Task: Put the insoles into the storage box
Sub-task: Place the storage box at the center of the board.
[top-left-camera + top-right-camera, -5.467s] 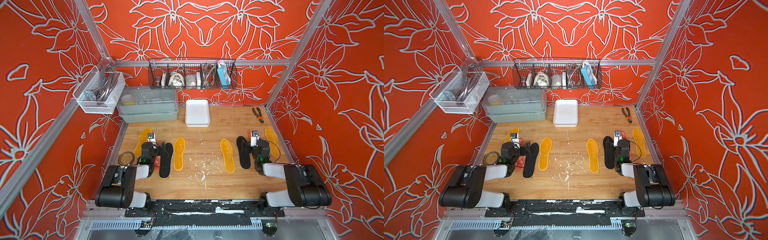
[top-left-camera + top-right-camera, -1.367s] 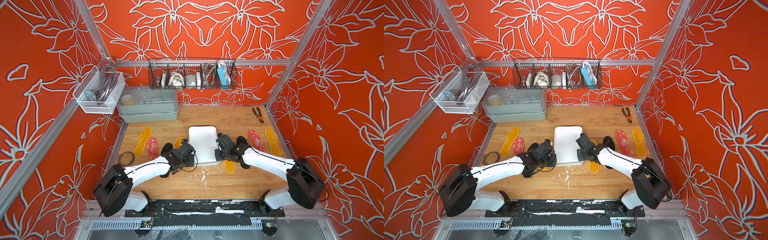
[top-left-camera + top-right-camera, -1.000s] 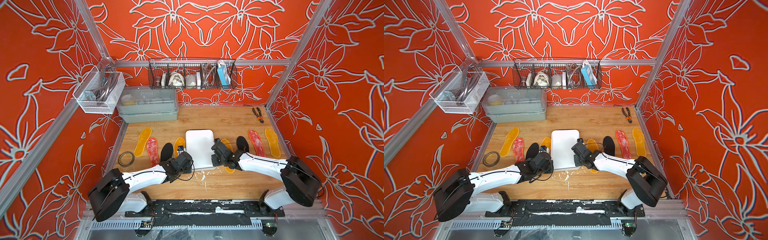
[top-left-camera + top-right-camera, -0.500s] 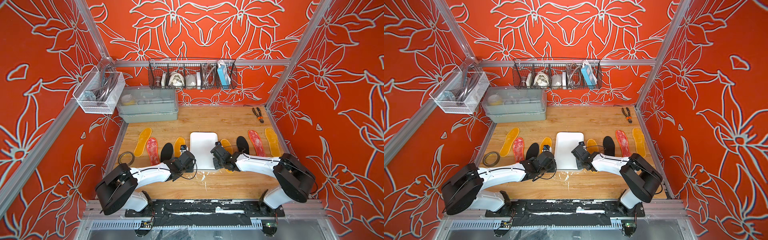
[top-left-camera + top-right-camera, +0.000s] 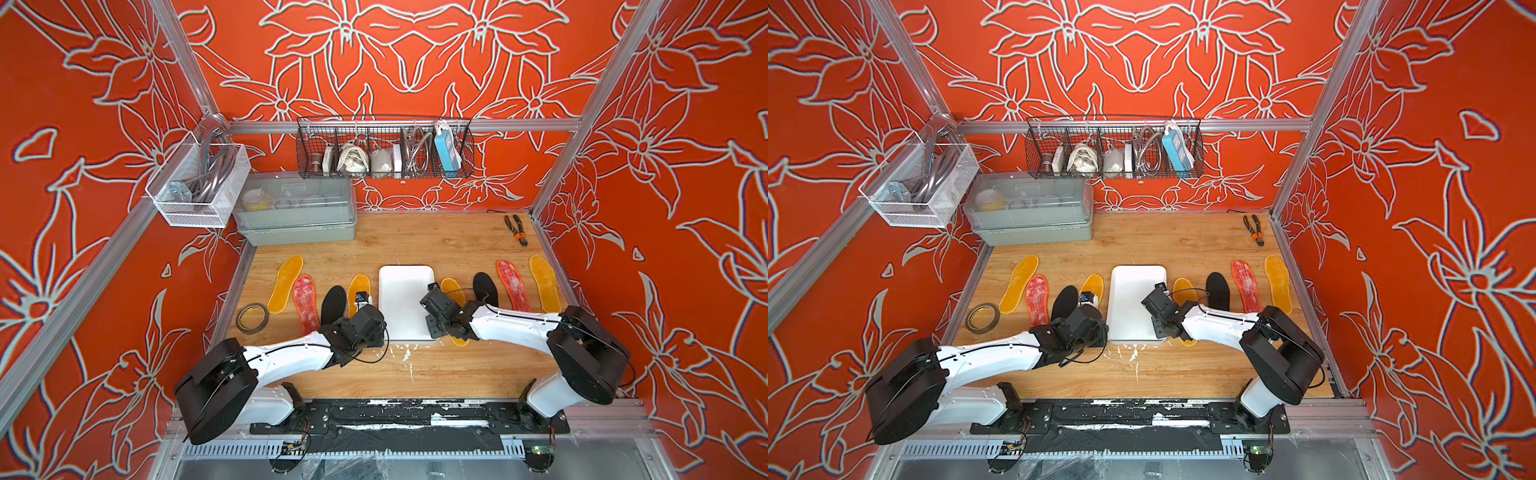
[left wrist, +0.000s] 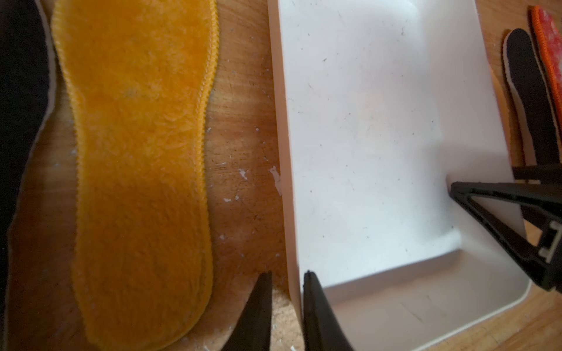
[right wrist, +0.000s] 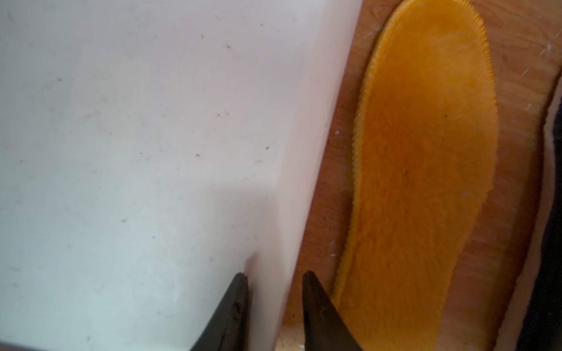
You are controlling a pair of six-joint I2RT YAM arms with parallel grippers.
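The white storage box (image 5: pixel 405 291) lies lengthways in the middle of the wooden tabletop (image 5: pixel 415 374). Both arms reach in to its near corners.

The left claw (image 6: pixel 287 275) stands astride the box's left wall. In the left wrist view one tip is over the wood and the other is just inside the box. A sliver of gap shows beside the wall, so the claw is slightly parted and not pinching. The right claw (image 7: pixel 273 273) straddles the right wall the same way, parted a little wider, with nothing held.

All eight insoles lie flat on the tabletop outside the box, four on each side, lengthways like the box.

- **Left of the box, going outward:**
  - the left inner yellow insole (image 5: pixel 359 289), just beside the box wall
  - the left black insole (image 5: pixel 333 303)
  - the left red insole (image 5: pixel 306 303)
  - the left outer yellow insole (image 5: pixel 285 284)
- **Right of the box, going outward:**
  - the right inner yellow insole (image 5: pixel 453 291), partly under the right arm
  - the right black insole (image 5: pixel 485 284)
  - the right red insole (image 5: pixel 510 284)
  - the right outer yellow insole (image 5: pixel 544 282)

The left wrist covers the near ends of the left black and left inner yellow insoles.

A lidded grey-green bin (image 5: pixel 297 216) sits at the back left. A tape roll (image 5: pixel 252 318) lies near the left edge, and pliers (image 5: pixel 515 230) lie at the back right.
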